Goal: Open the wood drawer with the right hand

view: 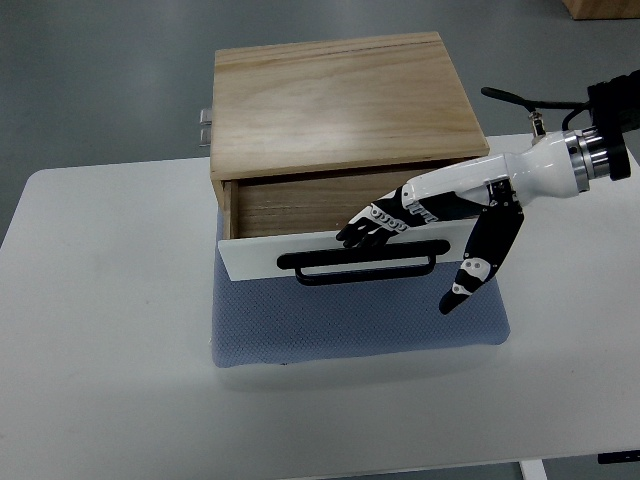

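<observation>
Wood drawer [330,255] sits partly pulled out of its box [340,100], which stands on a blue-grey mat [350,330] toward the far edge of the white table [100,350], roughly midway between the left and right edges. The white front panel has come away from the box opening, slightly skewed, with the left end a little further out than the right. A black bar handle [358,264] runs along the middle of that panel.

The right hand [430,215] reaches in from the table's right edge. Its four fingers [370,225] lie extended and close together over the top rim of the front panel, tips showing just in front of it, while the thumb [480,265] hangs down apart in front of the panel's right end. Nothing is clamped; the fingers neither hook the rim nor grip the handle. The left hand is not seen.

The step in hand looks like letting go of the opened drawer and moving the hand away. To do it well, the fingers should stay clear of the rim and the handle as the hand leaves, since a snag could skew the drawer and jam it, or drag the box across the mat.
</observation>
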